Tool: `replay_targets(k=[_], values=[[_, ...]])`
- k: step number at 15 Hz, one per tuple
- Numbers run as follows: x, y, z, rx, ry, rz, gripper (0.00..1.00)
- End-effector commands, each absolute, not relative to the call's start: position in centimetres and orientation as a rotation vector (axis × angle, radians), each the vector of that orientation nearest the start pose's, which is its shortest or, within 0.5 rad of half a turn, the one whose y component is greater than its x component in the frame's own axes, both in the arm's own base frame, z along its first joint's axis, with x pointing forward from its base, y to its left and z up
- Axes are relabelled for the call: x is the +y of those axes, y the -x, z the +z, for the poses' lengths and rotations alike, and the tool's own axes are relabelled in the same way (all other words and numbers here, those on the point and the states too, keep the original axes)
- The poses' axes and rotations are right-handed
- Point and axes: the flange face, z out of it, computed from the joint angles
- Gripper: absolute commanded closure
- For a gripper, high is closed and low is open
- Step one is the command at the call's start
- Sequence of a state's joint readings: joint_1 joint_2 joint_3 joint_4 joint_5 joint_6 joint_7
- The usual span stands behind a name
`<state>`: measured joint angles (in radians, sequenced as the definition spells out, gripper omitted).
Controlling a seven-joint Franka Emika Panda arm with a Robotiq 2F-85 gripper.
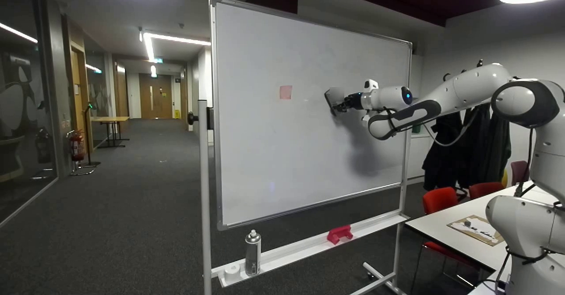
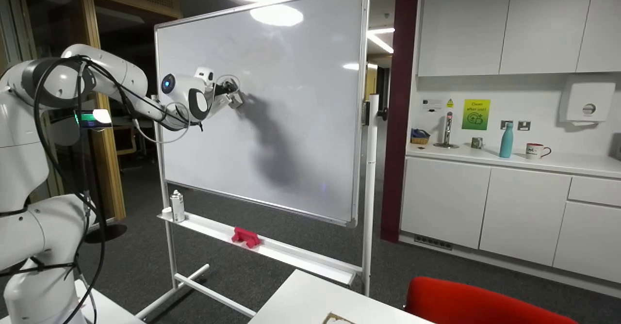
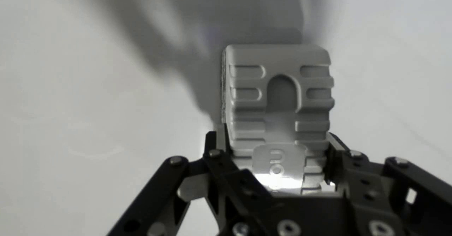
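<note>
My gripper (image 3: 279, 140) is shut on the sides of a grey ribbed whiteboard eraser (image 3: 280, 98). The gripper also shows in both exterior views (image 1: 345, 104) (image 2: 228, 88). The eraser (image 1: 329, 102) (image 2: 236, 101) is at or very close to the face of the whiteboard (image 1: 273, 145) (image 2: 310, 120); I cannot tell if it touches. A dark shadow of the arm falls on the board. A pink square (image 1: 285, 92) is on the board beside the eraser in an exterior view. A faint purple spot (image 1: 272, 186) (image 2: 323, 186) shows low on the board.
The board's lower tray (image 1: 295, 254) holds a spray can (image 1: 253, 253), a white roll-like object (image 1: 231, 272) and a red holder (image 1: 340, 234). A white table (image 1: 441, 215) with a cardboard piece (image 1: 476, 229) and red chairs (image 1: 440, 200) stand near the arm. A kitchen counter (image 2: 461, 153) is behind.
</note>
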<state>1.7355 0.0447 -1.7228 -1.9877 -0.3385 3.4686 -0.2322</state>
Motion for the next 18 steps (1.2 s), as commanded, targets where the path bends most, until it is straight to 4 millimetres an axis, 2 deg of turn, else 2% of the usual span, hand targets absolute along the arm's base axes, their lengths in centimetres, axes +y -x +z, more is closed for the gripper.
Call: replay_targets(k=[1, 2, 18], values=[[6.71, -57.52, 63.93, -0.909, 2.444, -2.263, 0.65], [6.91, -57.48, 63.84, -0.914, 2.446, -2.263, 0.4], [6.76, -57.48, 63.85, -0.912, 2.447, -2.264, 0.4]])
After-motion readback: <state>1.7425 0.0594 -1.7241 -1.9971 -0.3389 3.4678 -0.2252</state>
